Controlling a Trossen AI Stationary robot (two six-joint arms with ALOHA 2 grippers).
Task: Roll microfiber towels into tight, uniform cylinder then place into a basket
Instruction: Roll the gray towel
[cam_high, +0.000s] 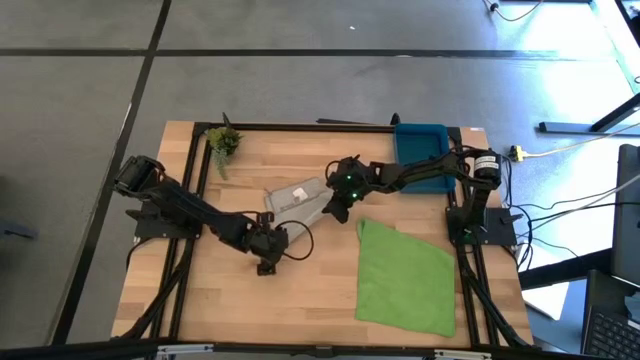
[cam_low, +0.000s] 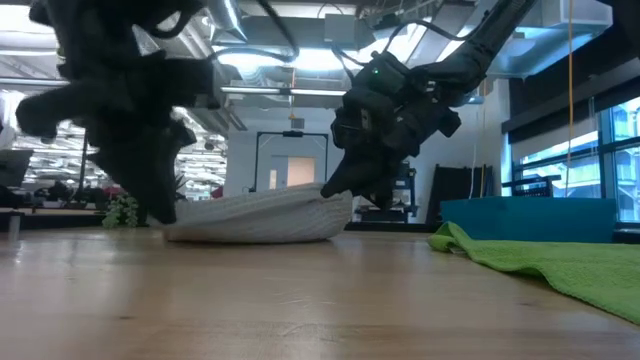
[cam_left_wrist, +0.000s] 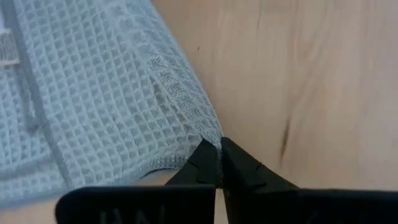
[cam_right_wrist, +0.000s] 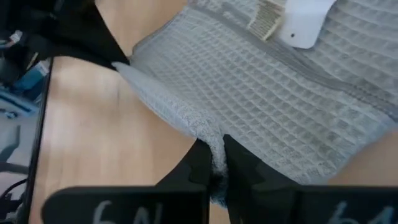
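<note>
The light grey towel (cam_high: 298, 197) lies on the wooden table, with its white tag (cam_right_wrist: 303, 25) on top; it also shows in the low view (cam_low: 260, 216). My left gripper (cam_high: 270, 222) is shut on the towel's near left corner. My right gripper (cam_high: 334, 207) is shut on its right end. The bright green towel (cam_high: 405, 275) lies spread flat at the near right. The blue basket (cam_high: 420, 150) stands at the far right, behind my right arm. My left gripper pinches the grey towel's corner (cam_left_wrist: 210, 138) between its two fingertips (cam_left_wrist: 202, 165). It comes in low from the left. The corner sits at table level and the rest of the towel lies on the table, except for its right end. My right gripper pinches the towel's right edge (cam_right_wrist: 214, 144) between its two fingers (cam_right_wrist: 198, 163), where the cloth bunches into a fold. It slants down from the far right. That end (cam_low: 335, 203) is raised slightly off the table, and the cloth sags slack toward the left.
A small green plant sprig (cam_high: 223, 142) lies at the far left corner. A black frame (cam_high: 300, 127) runs round the table. Bare wood shows at the near left (cam_high: 230, 300).
</note>
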